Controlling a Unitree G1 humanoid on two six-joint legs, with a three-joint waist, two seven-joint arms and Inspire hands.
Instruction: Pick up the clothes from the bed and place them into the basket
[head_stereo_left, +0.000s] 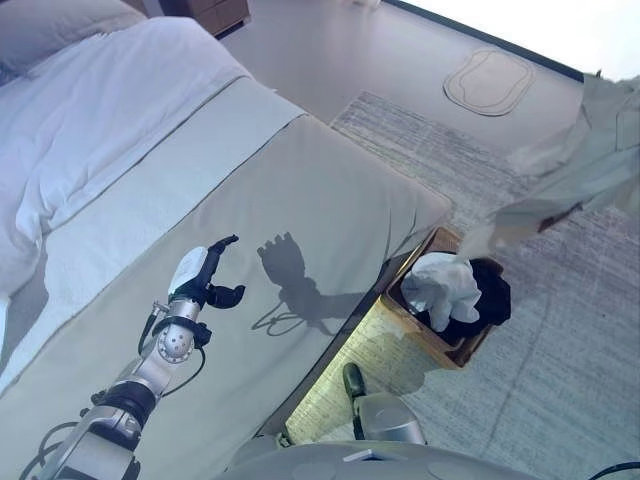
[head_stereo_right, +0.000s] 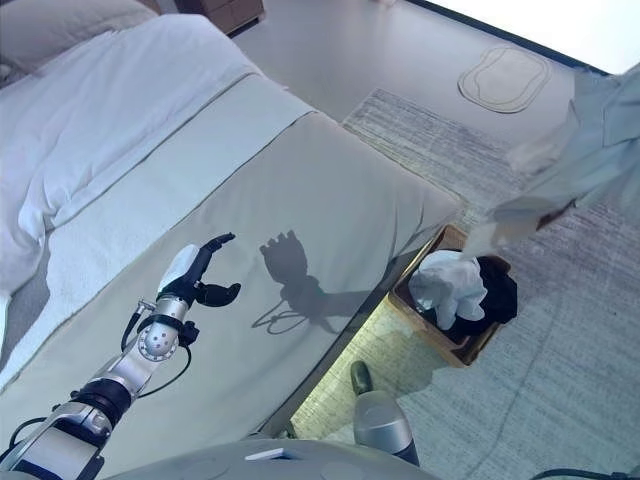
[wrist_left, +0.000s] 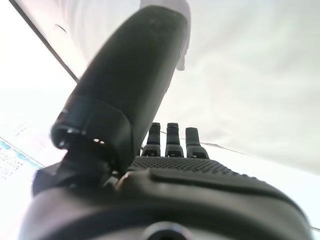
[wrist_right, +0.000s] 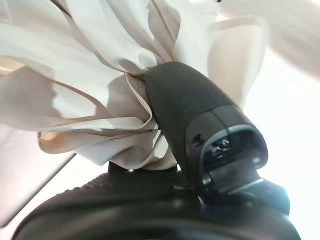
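Observation:
A pale beige garment (head_stereo_left: 575, 170) hangs in the air at the right edge, above and to the right of the basket (head_stereo_left: 432, 334). In the right wrist view my right hand (wrist_right: 190, 120) is shut on this garment (wrist_right: 95, 100), the cloth bunched between thumb and palm. The brown basket stands on the rug beside the bed's foot corner and holds a white garment (head_stereo_left: 442, 285) and a dark one (head_stereo_left: 488, 295). My left hand (head_stereo_left: 205, 275) hovers over the beige bed cover (head_stereo_left: 300, 200), fingers relaxed and holding nothing.
A white duvet (head_stereo_left: 100, 110) and pillow lie at the head of the bed. A grey rug (head_stereo_left: 540, 350) covers the floor around the basket. An oval floor mat (head_stereo_left: 490, 80) lies further off, and a wooden cabinet (head_stereo_left: 215, 12) stands at the far wall.

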